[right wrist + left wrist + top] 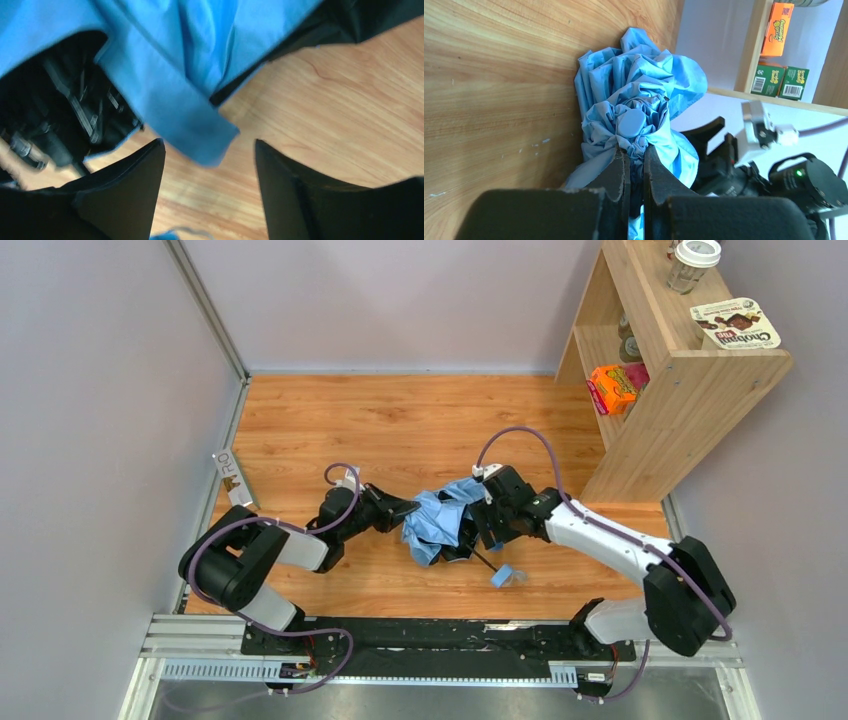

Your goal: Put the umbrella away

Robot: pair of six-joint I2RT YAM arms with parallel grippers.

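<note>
The jaws of the left gripper are clamped on a fold of the crumpled sky-blue fabric umbrella, which is laid on the light wooden bench between both arms. The jaws of the right gripper are held apart around a fabric flap, seemingly without touching it.

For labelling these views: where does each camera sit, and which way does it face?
Top external: overhead from behind, looking down at the table; left arm and right arm show.
Left wrist: on the left arm, facing along the left hand, shut on the umbrella.
Right wrist: on the right arm, facing down past the open right hand.
Shared: all show the umbrella.
</note>
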